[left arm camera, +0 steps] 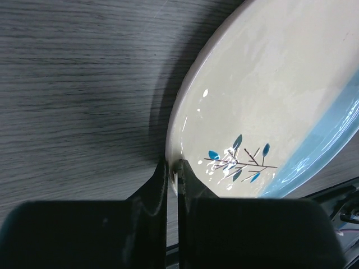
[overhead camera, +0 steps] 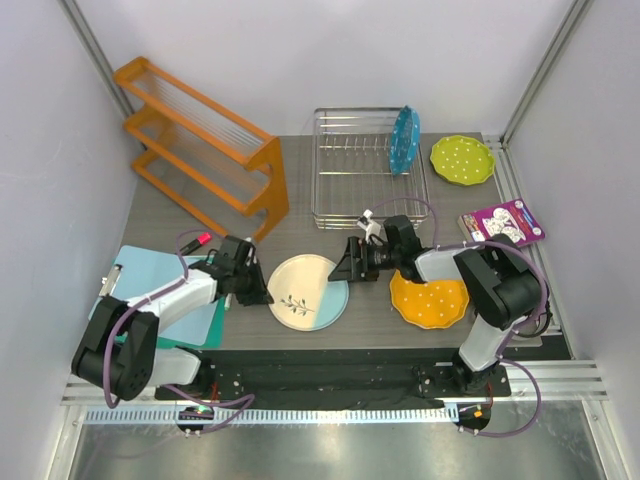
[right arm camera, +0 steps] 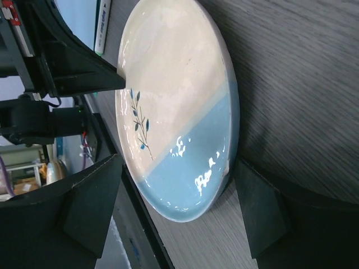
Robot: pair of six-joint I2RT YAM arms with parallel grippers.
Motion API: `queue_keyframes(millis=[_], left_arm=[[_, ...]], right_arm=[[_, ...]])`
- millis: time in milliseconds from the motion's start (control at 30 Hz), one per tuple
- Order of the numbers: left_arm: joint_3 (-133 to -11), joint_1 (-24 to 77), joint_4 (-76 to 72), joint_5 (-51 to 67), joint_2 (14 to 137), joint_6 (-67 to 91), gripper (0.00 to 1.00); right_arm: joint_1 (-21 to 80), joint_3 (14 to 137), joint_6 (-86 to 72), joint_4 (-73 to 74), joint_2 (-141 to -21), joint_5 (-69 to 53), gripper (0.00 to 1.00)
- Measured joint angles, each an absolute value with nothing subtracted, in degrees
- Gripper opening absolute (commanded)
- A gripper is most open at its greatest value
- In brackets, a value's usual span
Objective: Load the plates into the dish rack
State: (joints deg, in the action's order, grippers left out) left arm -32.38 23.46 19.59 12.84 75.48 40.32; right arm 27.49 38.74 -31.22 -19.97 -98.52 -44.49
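The cream and light-blue plate (overhead camera: 307,291) with a leaf sprig lies at the table's front middle. My left gripper (overhead camera: 262,290) is shut on its left rim; the wrist view shows the gripper (left arm camera: 173,168) pinching the plate (left arm camera: 269,84). My right gripper (overhead camera: 345,268) is open at the plate's right edge, and in its wrist view the gripper (right arm camera: 178,162) stands with a finger on each side of the blue part of the plate (right arm camera: 174,84). The blue plate (overhead camera: 405,139) stands upright in the dish rack (overhead camera: 316,170). The orange plate (overhead camera: 430,298) lies under my right arm. The lime-green plate (overhead camera: 462,159) lies right of the rack.
An orange slatted two-tier shelf (overhead camera: 205,150) stands at the back left. A light-blue board (overhead camera: 150,275) with a red marker (overhead camera: 198,241) lies under my left arm. A purple booklet (overhead camera: 502,222) lies at the right edge.
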Motion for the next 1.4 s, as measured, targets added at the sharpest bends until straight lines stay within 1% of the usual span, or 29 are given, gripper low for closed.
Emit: queue_keyframes(millis=[167, 333, 400, 433, 500, 600, 700, 733, 800, 867, 933, 967, 1000, 1033, 1100, 1133, 1167, 1200, 1267, 1367, 1400], left_arm=[[-29.69, 23.27, 17.15, 12.95, 72.99, 41.47, 0.00], [-28.36, 23.22, 15.46, 13.34, 71.92, 41.82, 0.00], [-28.16, 23.09, 15.09, 13.72, 71.94, 41.76, 0.00], [-27.92, 23.05, 14.61, 14.11, 71.99, 41.71, 0.00], [-27.24, 22.85, 13.34, 15.11, 71.94, 41.65, 0.00], [-25.87, 22.83, 10.81, 16.99, 71.44, 41.69, 0.00], [-25.06, 22.85, 9.17, 18.57, 71.46, 41.80, 0.00], [-24.93, 22.85, 8.82, 19.11, 71.53, 41.87, 0.00], [-24.88, 22.98, 8.49, 20.10, 71.85, 42.04, 0.00], [-24.84, 23.31, 8.34, 21.12, 72.16, 42.13, 0.00], [-24.84, 23.59, 8.45, 21.93, 72.25, 42.24, 0.01], [-24.84, 23.62, 8.49, 21.98, 72.14, 42.22, 0.10], [-24.93, 23.70, 8.67, 22.02, 72.25, 42.22, 0.22], [-25.19, 23.73, 9.21, 21.93, 72.27, 41.95, 0.39], [-26.50, 24.27, 11.51, 21.30, 72.36, 40.40, 0.48], [-28.53, 24.58, 14.33, 20.49, 72.36, 39.57, 0.53], [-30.22, 24.86, 16.03, 19.68, 72.20, 38.20, 0.55], [-32.95, 25.12, 19.25, 18.11, 71.92, 36.47, 0.56], [-38.52, 25.19, 23.44, 13.50, 69.78, 32.60, 0.61], [-46.41, 25.15, 27.00, 5.74, 63.26, 26.52, 0.65], [-49.28, 25.15, 27.73, 2.90, 60.47, 24.18, 0.68]], right_arm=[[26.92, 37.10, -34.59, -24.47, -99.15, -45.10, 0.78], [26.94, 36.40, -35.59, -24.97, -99.04, -45.23, 0.78], [26.94, 36.07, -36.42, -25.26, -99.00, -45.56, 0.72], [26.94, 35.88, -36.71, -25.19, -98.91, -45.76, 0.67], [26.96, 35.24, -37.45, -24.69, -98.59, -45.91, 0.64], [27.07, 34.04, -38.06, -22.94, -97.71, -46.24, 0.61], [27.70, 33.80, -38.26, -21.02, -96.53, -46.72, 0.47], [27.88, 33.82, -38.44, -20.93, -96.09, -47.18, 0.39], [28.34, 33.89, -38.46, -20.84, -95.42, -48.14, 0.32], [28.82, 34.24, -38.26, -20.18, -95.02, -49.39, 0.19], [29.19, 35.07, -38.37, -18.79, -94.67, -50.46, 0.01], [29.19, 35.40, -37.89, -18.09, -94.48, -50.28, 0.01], [29.15, 35.94, -37.19, -16.56, -94.39, -50.50, 0.01], [29.15, 37.04, -36.03, -14.13, -94.26, -50.61, 0.01], [29.21, 40.36, -30.81, -7.79, -94.24, -51.16, 0.01], [29.23, 43.44, -27.29, -1.96, -94.17, -51.35, 0.01], [29.15, 45.52, -24.62, 1.69, -94.13, -51.31, 0.01], [28.75, 49.34, -20.45, 8.51, -94.11, -51.27, 0.01], [27.51, 56.16, -14.09, 18.70, -94.11, -50.52, 0.01], [23.29, 70.89, -5.13, 34.89, -94.11, -48.60, 0.01], [21.61, 76.29, -3.09, 38.92, -94.13, -48.03, 0.01]])
